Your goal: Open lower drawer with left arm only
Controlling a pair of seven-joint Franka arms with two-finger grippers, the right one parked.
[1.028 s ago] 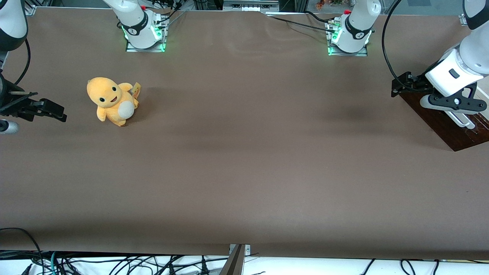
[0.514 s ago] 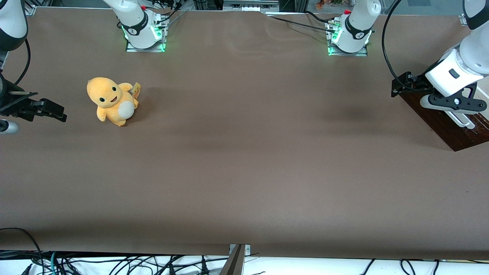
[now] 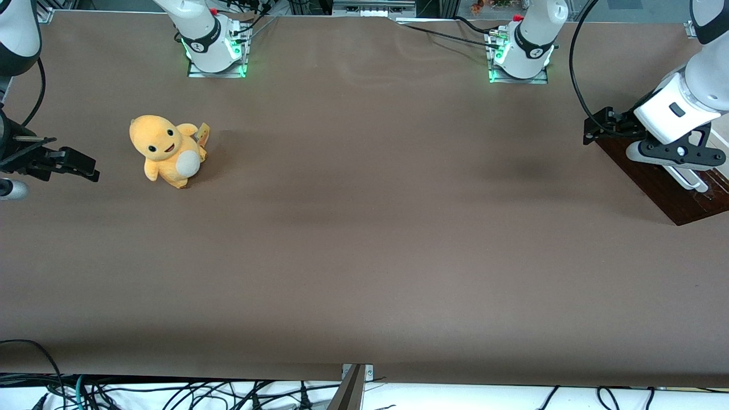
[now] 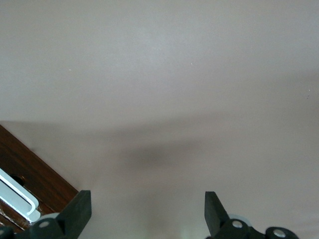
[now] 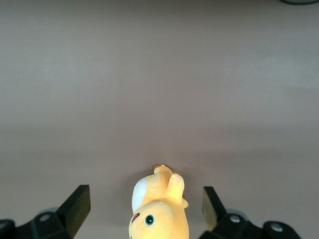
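Note:
The lower drawer's dark brown wood front (image 3: 663, 185) shows at the working arm's end of the table, with its silver bar handle (image 3: 691, 180) partly under the arm's black wrist mount. My left arm (image 3: 680, 102) reaches over it. The gripper (image 3: 597, 124) hangs high above the table, beside the end of the wood front that lies farther from the front camera. In the left wrist view the gripper (image 4: 147, 203) is open, with only bare table between its fingers (image 4: 79, 206). The wood front (image 4: 37, 174) and the handle (image 4: 17, 198) lie off to one side of them.
An orange plush toy (image 3: 167, 149) sits on the brown table toward the parked arm's end, also in the right wrist view (image 5: 158, 209). Two arm bases (image 3: 215, 48) (image 3: 519, 54) stand along the table's edge farthest from the front camera. A black cable (image 3: 575, 74) loops beside the working arm.

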